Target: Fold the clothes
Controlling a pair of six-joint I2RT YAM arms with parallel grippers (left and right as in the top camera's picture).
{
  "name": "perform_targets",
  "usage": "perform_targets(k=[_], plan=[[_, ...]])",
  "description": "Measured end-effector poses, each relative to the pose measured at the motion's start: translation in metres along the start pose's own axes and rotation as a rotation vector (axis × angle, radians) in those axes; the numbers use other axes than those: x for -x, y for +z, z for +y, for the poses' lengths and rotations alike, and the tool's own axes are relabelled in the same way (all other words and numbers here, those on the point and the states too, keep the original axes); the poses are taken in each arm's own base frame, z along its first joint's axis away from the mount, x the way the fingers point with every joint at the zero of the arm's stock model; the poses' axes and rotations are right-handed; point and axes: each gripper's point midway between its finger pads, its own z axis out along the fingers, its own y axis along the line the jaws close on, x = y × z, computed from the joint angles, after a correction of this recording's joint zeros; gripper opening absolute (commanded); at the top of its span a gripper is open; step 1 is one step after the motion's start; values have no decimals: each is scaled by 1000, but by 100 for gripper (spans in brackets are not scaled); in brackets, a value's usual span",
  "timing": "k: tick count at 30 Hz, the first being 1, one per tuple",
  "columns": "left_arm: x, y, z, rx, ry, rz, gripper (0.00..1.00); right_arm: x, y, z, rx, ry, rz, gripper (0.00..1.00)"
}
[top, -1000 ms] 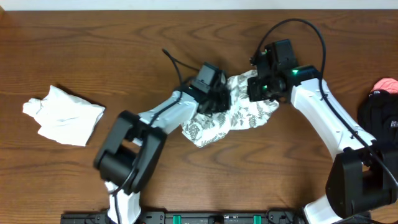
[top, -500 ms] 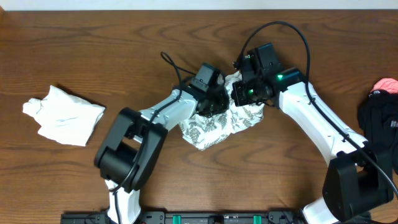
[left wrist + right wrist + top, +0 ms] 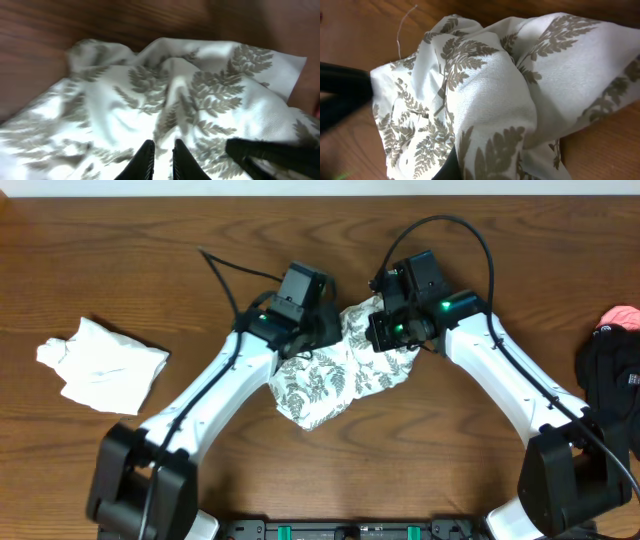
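Creases run all over the fern-print cloth (image 3: pixel 335 380), which sits bunched in the middle of the table (image 3: pixel 150 240), its upper edge drawn up between the two arms and the rest sagging in a heap toward the near side. No clean fold shows anywhere in it yet.

The left gripper (image 3: pixel 163 160) is at the cloth's upper left, its fingers (image 3: pixel 145 157) drawn close together with the fabric lying free below them. The right gripper (image 3: pixel 385 338) is pressed into the upper right of the same bundle. From its own camera the cloth billows over the fingers, so I cannot tell whether they are clamped or loose.

Well apart at the left lies a white garment (image 3: pixel 100 365), rumpled and untouched, and at the far right edge a black garment (image 3: pixel 610 380) waits in a pile. To my eye the job has barely begun: this piece wants spreading flat first, and the other two remain.
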Motion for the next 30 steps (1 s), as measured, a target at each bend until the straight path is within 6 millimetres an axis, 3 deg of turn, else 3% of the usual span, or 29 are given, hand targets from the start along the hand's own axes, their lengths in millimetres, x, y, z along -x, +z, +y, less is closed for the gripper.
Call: perform_targets(k=[4,9,13,17,23,24,27,28,29,30], plan=[[30,-37,18,39,-34,-127,16,5,4,18,30,-81,-25,1],[67,-103,46,54,-115,-302,17,0,11,55,67,-257,-34,1],[74,-141,65,81,-142,-376,17,-11,18,78,40,-399,-26,1],[67,-151,76,114,-139,-365,17,-16,22,89,-19,-492,-30,1],[58,-148,82,144,-107,-326,17,-2,18,61,-120,-460,-57,1],[58,-148,82,146,-99,-323,24,2,17,54,-135,-446,-66,1],[56,-148,83,153,-72,-316,29,17,10,26,-178,-390,-96,1],[56,-148,83,155,-64,-315,30,22,8,16,-190,-370,-108,6],[56,-148,83,156,-62,-315,33,26,5,8,-200,-355,-117,18],[56,-148,83,156,-58,-315,34,30,3,-1,-210,-339,-124,40]])
